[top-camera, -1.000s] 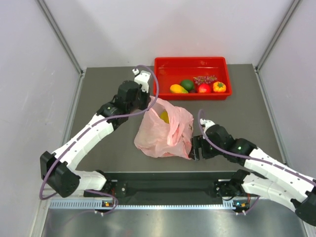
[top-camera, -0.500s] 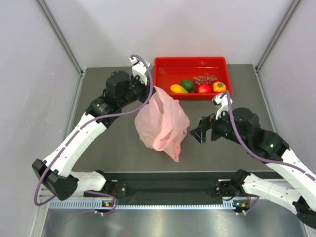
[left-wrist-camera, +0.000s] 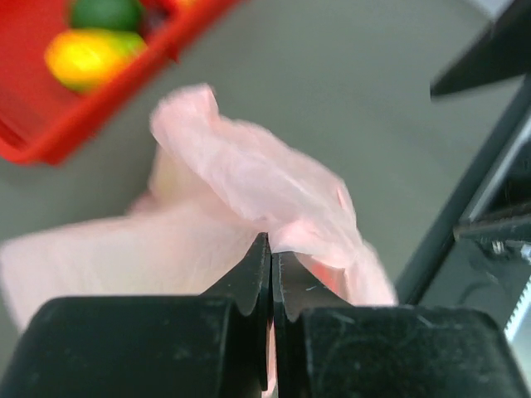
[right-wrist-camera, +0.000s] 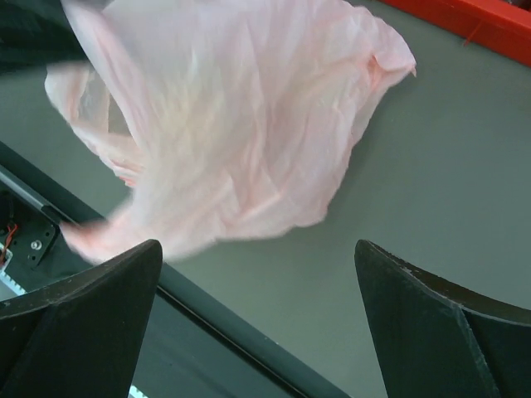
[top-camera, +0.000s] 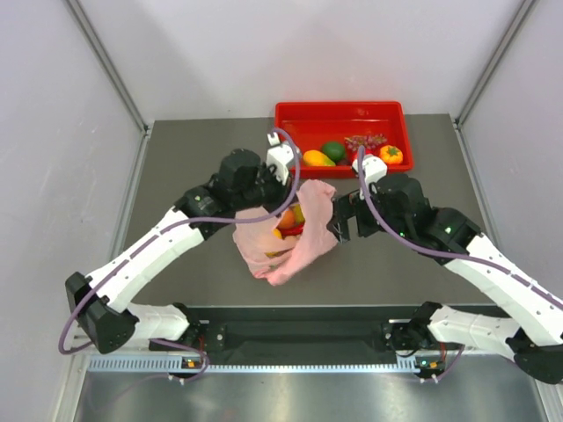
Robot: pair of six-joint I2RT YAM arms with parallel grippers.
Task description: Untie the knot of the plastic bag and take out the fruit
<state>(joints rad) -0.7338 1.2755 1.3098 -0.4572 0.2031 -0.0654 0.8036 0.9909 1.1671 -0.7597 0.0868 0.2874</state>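
The pale-pink plastic bag [top-camera: 286, 237] lies crumpled at the table's middle, its mouth gaping. Fruit [top-camera: 288, 217], orange and yellow, shows inside the opening. My left gripper [top-camera: 290, 195] is shut on a fold of the bag's upper edge; in the left wrist view the closed jaws pinch the pink film [left-wrist-camera: 274, 186]. My right gripper [top-camera: 338, 220] is open and empty, just right of the bag, its fingers [right-wrist-camera: 83, 323] spread wide above the bag [right-wrist-camera: 232, 124] and table. No knot shows in any view.
A red tray [top-camera: 290, 119] at the back holds a yellow-orange fruit [top-camera: 318, 158], a dark green round fruit [top-camera: 333, 150], dark grapes [top-camera: 365, 140], a red fruit and an orange one. The black front rail [top-camera: 299, 330] runs along the near edge.
My left gripper moved right and toward the front with the bag edge, so the bag sank from hanging to lying open. My right gripper moved up and toward the back, close to the bag.
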